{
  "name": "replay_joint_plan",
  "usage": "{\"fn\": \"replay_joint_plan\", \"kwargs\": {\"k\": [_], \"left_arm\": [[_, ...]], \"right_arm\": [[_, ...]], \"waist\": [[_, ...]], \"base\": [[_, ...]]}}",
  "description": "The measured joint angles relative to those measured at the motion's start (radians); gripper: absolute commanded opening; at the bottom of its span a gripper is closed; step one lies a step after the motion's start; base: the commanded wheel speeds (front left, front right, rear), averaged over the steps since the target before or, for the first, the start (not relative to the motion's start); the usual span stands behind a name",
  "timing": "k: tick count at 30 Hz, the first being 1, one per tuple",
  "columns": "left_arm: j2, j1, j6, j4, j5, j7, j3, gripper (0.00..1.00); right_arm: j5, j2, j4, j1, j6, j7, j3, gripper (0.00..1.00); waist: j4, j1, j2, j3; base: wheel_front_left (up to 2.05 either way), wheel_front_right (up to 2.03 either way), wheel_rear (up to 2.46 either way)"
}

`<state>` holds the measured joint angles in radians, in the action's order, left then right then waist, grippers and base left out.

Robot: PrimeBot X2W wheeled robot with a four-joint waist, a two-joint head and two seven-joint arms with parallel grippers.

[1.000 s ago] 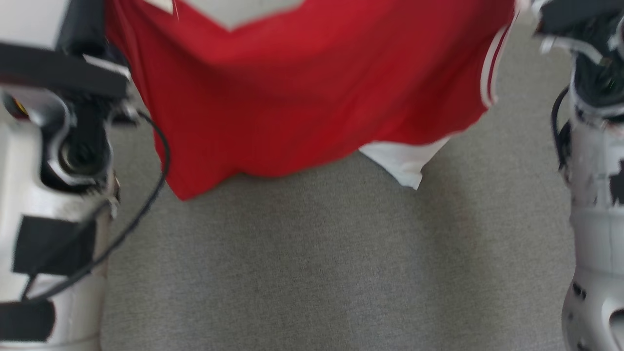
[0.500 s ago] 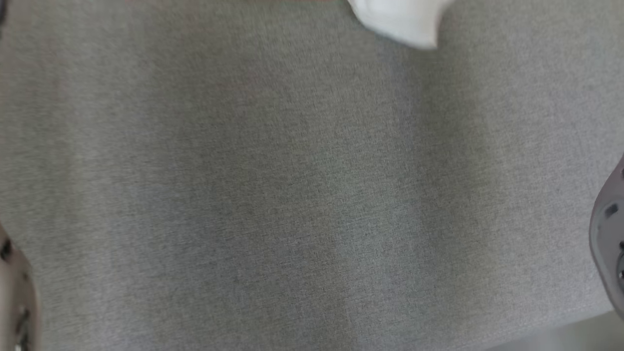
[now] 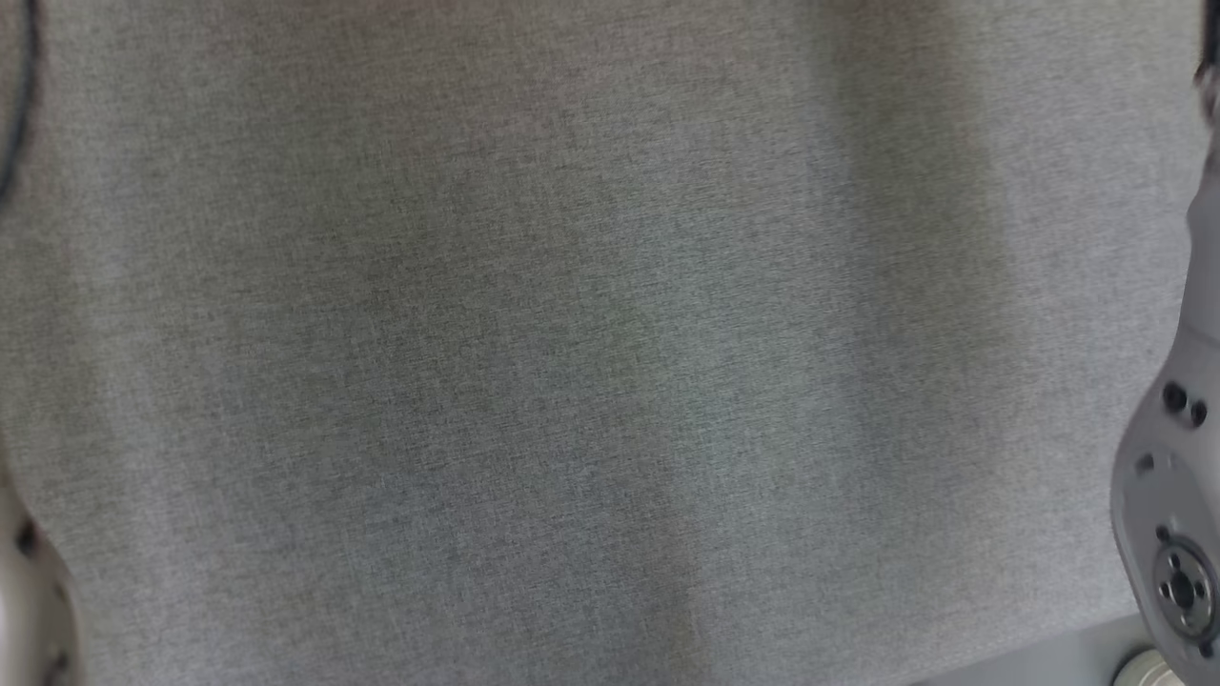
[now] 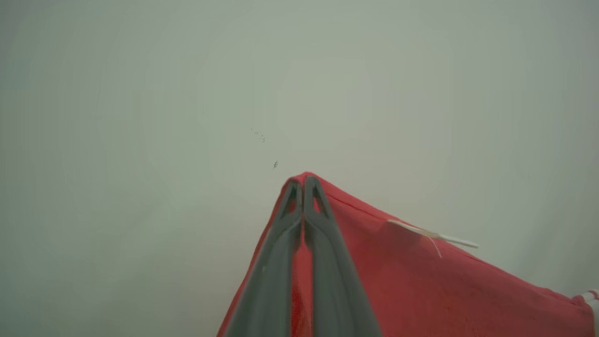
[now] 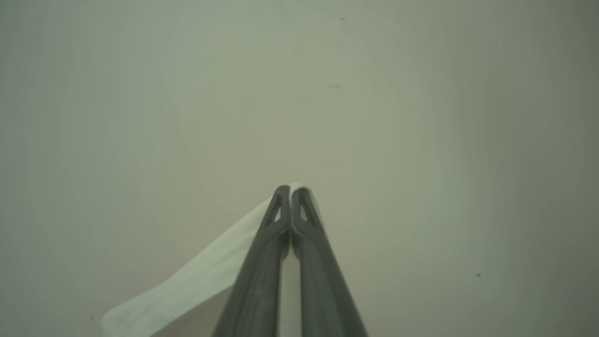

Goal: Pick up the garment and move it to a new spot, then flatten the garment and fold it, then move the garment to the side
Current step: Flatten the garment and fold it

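Red garment point(image 4: 421, 281), white-trimmed, sits pinched inside left and right jaws.

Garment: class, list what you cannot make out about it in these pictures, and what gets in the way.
- Left wrist view: the garment, pinched by the left tool, runs off the bottom and right edges; full shape unknown.
- Right wrist view: the white strip in the right tool leaves the bottom edge; its far end is cut off.
- Head view: the grey surface is blurred; the garment's height above it is unclear.
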<state>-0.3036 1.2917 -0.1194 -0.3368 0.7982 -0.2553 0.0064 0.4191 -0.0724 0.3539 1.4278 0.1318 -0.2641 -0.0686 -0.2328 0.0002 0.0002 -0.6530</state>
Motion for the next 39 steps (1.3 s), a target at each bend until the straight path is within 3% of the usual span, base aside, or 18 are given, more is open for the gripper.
{"fn": "replay_joint_plan", "kwargs": {"k": [5,10,16,20,26,31,39], "left_arm": [[0.01,-0.102,-0.005,-0.004,0.023,-0.003,-0.008,0.0],[0.005,-0.218,-0.006,-0.012,0.09,0.045,-0.041,0.0],[-0.002,-0.468,-0.01,0.05,0.224,0.152,-0.122,0.0],[0.005,-0.604,-0.01,0.091,0.282,0.2,-0.172,0.0],[0.012,-0.793,-0.01,0.108,0.333,0.212,-0.227,0.0],[0.012,-0.902,-0.01,0.114,0.359,0.202,-0.263,0.0],[0.013,-1.074,-0.01,0.133,0.391,0.187,-0.339,0.0]], "right_arm": [[0.046,-0.068,0.039,-0.076,0.0,0.0,0.126,0.0],[0.173,-0.137,0.104,-0.166,0.0,0.046,0.25,0.0],[0.354,-0.239,0.072,-0.358,0.0,0.304,0.331,0.0],[0.397,-0.286,0.037,-0.486,0.0,0.45,0.29,0.0],[0.398,-0.294,-0.051,-0.721,0.0,0.597,0.199,0.0],[0.403,-0.265,-0.123,-0.865,0.0,0.631,0.095,0.0],[0.307,-0.196,-0.185,-1.103,0.0,0.705,-0.095,0.0]], "waist": [[0.022,-0.0001,0.0,-0.015],[0.042,-0.0001,0.0,0.003],[0.064,-0.0003,-0.0001,0.089],[0.077,-0.0004,-0.0002,0.151],[0.097,-0.0005,-0.0002,0.247],[0.11,-0.0006,-0.0004,0.312],[0.135,-0.0006,-0.0004,0.431]], "base": [[0.0,0.0,0.0],[0.0,0.0,0.0],[0.0,0.0,0.0],[0.0,0.0,0.0],[0.0,0.0,0.0],[0.0,0.0,0.0],[0.0,0.0,0.0]]}}
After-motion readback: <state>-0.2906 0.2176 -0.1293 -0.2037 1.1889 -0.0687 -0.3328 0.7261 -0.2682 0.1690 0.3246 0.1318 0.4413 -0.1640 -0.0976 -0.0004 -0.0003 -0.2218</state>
